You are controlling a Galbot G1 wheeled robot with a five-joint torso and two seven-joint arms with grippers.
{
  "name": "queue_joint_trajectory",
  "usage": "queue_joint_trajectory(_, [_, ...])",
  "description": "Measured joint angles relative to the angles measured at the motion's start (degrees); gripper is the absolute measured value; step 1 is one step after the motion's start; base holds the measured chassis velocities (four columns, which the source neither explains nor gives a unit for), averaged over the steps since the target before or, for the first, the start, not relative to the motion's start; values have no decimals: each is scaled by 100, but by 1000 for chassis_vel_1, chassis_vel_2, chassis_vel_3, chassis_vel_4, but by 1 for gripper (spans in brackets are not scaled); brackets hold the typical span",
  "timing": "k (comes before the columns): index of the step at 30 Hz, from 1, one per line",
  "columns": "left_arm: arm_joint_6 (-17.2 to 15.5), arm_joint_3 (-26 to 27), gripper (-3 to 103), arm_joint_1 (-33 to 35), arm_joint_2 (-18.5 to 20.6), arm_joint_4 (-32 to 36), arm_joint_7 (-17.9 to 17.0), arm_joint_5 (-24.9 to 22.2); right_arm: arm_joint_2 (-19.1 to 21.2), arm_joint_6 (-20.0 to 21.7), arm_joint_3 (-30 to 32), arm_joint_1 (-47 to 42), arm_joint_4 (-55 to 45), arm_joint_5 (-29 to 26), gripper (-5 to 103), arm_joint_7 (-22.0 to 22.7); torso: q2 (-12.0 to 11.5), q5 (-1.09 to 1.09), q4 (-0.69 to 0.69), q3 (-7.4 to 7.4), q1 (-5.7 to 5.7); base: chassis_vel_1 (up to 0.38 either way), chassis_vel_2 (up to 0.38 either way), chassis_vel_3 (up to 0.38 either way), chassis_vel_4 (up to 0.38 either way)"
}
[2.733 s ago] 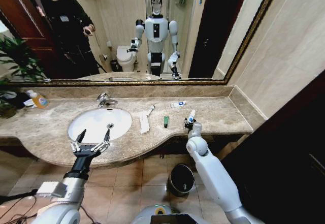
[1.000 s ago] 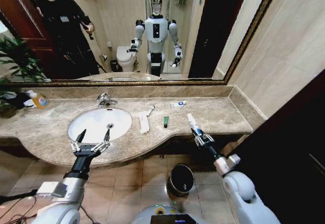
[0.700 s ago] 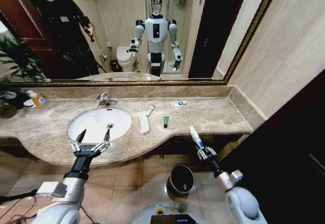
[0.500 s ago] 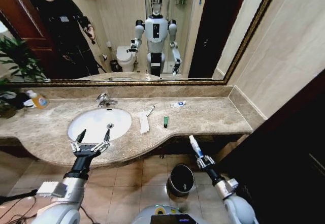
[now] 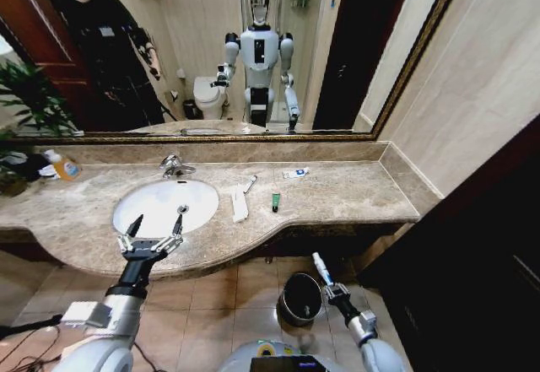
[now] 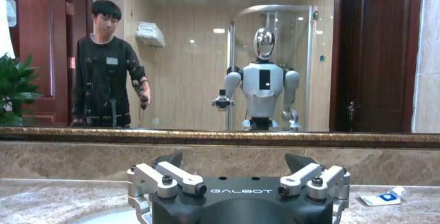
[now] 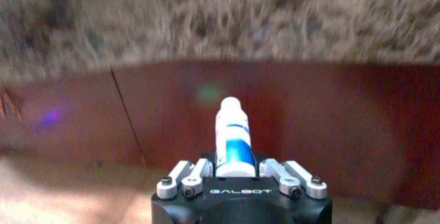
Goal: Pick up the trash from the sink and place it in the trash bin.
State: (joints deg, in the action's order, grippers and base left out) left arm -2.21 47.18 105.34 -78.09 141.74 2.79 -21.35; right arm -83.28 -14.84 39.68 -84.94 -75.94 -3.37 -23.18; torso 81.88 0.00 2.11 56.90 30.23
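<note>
While the right gripper (image 5: 326, 284), jaws clamped on the bottle (image 5: 319, 265), hangs just beside the bin (image 5: 301, 298), 4 pieces lie on the counter beyond the spread jaws of the left gripper (image 5: 154, 235): packet (image 5: 240, 203), tube (image 5: 275, 202), sachet (image 5: 295, 173), stick (image 5: 251, 184).

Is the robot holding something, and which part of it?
The right gripper holds the small white-and-blue bottle by its lower end. The left gripper is open, holding nothing.
</note>
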Motion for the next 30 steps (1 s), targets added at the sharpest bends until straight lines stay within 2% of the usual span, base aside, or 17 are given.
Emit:
queue_joint_trajectory(4, [0,0,100,0,0,0,0,0,-4,48,-67,257,616,492,30,420,0,0,1,0,0,0,0,0,0])
queue_joint_trajectory(8, [0,0,100,0,0,0,0,0,-49,215,-97,360,883,686,30,630,0,0,0,0,0,0,0,0,0])
queue_joint_trajectory(19, [0,0,100,0,0,0,0,0,-147,227,-160,461,1040,854,30,661,0,0,0,0,0,0,0,0,0])
queue_joint_trajectory(21, [0,0,100,0,0,0,0,0,-161,227,-160,476,1050,859,27,684,0,0,0,0,0,0,0,0,0])
queue_joint_trajectory(25, [0,0,100,0,0,0,0,0,-161,137,-176,497,1100,936,48,786,0,-1,0,0,0,0,0,0,0])
queue_joint_trajectory(28, [0,0,100,0,0,0,0,0,-169,63,-177,499,1118,960,54,850,0,-1,0,0,0,0,0,0,0])
queue_joint_trajectory(29, [0,0,100,0,0,0,0,0,-195,4,-180,501,1119,967,65,935,0,-1,0,0,0,0,0,0,0])
queue_joint_trajectory(30, [0,0,100,0,0,0,0,0,-195,4,-180,501,1119,967,65,935,0,-1,0,0,0,0,0,0,0])
